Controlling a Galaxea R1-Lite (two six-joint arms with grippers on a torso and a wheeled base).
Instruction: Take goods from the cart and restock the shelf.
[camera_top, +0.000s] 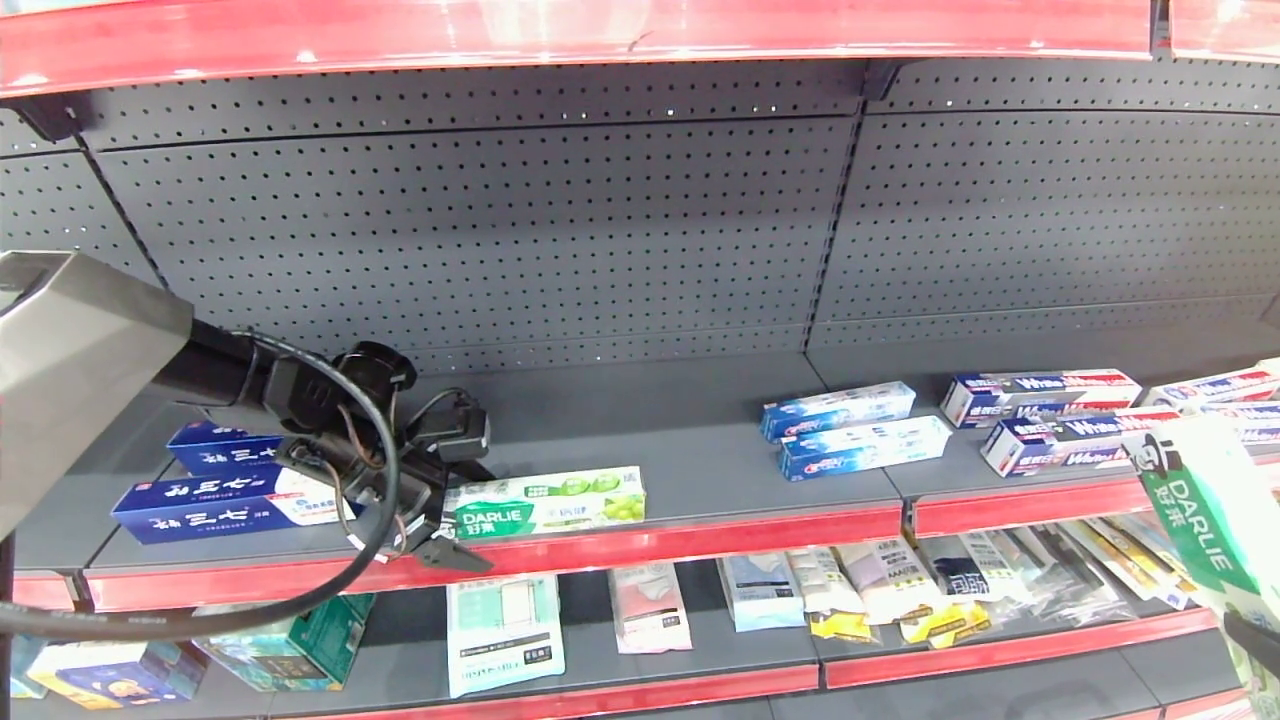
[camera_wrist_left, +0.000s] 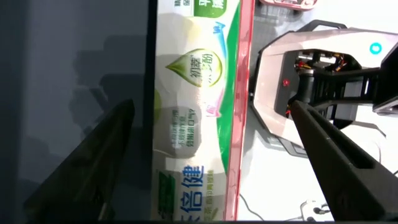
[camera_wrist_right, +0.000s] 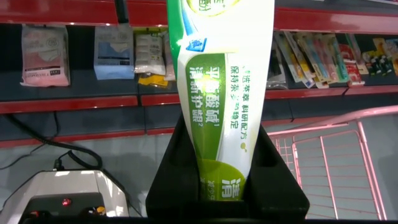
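Observation:
A green toothpaste box (camera_top: 545, 503) lies flat at the front of the grey shelf (camera_top: 700, 440), just behind its red lip. My left gripper (camera_top: 472, 517) is at the box's left end, open, with its fingers spread wide on either side. In the left wrist view the box (camera_wrist_left: 193, 124) lies between the two dark fingers (camera_wrist_left: 81, 174), touching neither. My right gripper (camera_wrist_right: 227, 186) is shut on a second green toothpaste box (camera_wrist_right: 224, 93) at its lower end. That box (camera_top: 1200, 520) stands upright at the far right, in front of the shelves.
Blue toothpaste boxes (camera_top: 220, 500) lie left of my left gripper. Blue-and-white boxes (camera_top: 850, 430) and white boxes (camera_top: 1060, 420) lie to the right on the same shelf. Packets (camera_top: 650, 605) fill the shelf below. A pink wire cart (camera_wrist_right: 336, 162) stands below my right gripper.

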